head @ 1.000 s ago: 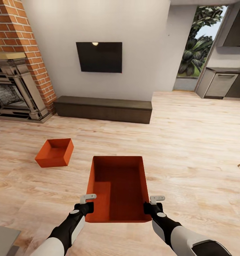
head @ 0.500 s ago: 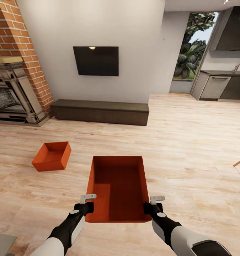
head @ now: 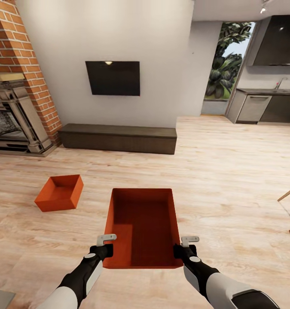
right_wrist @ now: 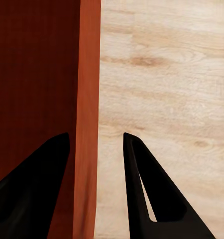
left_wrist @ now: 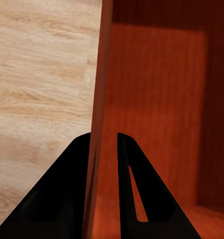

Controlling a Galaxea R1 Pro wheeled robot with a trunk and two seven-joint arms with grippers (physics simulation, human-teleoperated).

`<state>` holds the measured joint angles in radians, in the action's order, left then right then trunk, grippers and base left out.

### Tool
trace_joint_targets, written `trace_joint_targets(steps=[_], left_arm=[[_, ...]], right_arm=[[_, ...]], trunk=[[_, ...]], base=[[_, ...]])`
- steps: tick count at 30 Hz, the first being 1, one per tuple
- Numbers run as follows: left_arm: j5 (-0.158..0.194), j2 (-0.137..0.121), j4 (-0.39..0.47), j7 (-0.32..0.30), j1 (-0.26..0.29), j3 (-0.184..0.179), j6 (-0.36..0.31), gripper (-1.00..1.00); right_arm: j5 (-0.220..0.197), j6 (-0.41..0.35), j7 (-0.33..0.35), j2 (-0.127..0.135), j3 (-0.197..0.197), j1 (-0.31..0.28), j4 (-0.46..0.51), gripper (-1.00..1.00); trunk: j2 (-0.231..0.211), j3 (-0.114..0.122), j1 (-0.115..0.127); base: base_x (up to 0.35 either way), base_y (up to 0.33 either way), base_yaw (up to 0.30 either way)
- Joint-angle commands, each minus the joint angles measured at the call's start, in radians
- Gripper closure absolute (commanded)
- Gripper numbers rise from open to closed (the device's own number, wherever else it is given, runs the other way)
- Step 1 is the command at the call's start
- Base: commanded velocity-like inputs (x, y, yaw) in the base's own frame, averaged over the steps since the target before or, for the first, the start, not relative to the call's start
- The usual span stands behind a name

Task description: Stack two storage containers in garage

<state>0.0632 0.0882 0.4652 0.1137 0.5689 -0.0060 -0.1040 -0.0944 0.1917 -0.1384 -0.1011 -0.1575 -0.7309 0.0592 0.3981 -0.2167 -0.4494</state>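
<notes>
From the head camera, I am holding one orange-red storage container [head: 142, 227] out in front of the trunk, above the light wood plank floor [head: 230, 180] of the living room. The left gripper [head: 105, 245] is gripping its left wall near the closest corner, and the right gripper [head: 184, 246] is gripping its right wall at the matching corner. The second storage container [head: 59, 193] is sitting on the planks ahead and to the left, well apart from the held one, with its open top facing up. Beyond it I am seeing the red brick fireplace [head: 16, 86], a low dark bench [head: 117, 138] against the white wall, and the wall TV [head: 112, 77] above it. A kitchen counter [head: 265, 103] is showing far right.

Through the left wrist camera, the two black fingers [left_wrist: 67, 199] are straddling the container's wall, one outside over the planks, one inside the bin, pressed narrowly against it.

Through the right wrist camera, the fingers [right_wrist: 147, 194] are likewise standing on either side of the orange wall, one inside and one outside, holding it between them.
</notes>
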Motion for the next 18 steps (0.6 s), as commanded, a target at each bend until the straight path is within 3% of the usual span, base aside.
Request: trace_joint_targets(steps=[1, 18], left_arm=[[-0.005, 0.001, 0.003, 0.007, 0.0, 0.015, -0.006, 1.0], [-0.005, 0.001, 0.003, 0.007, 0.0, 0.015, -0.006, 1.0]], right_arm=[[-0.002, 0.002, -0.001, -0.005, 0.023, -0.001, 0.001, 1.0], [-0.002, 0.002, -0.001, -0.004, 0.023, -0.001, 0.001, 1.0]], trunk=[[0.002, 0.0, -0.001], [0.002, 0.026, -0.001]], base=[[0.0, 0.0, -0.065], [0.0, 0.0, -0.12]])
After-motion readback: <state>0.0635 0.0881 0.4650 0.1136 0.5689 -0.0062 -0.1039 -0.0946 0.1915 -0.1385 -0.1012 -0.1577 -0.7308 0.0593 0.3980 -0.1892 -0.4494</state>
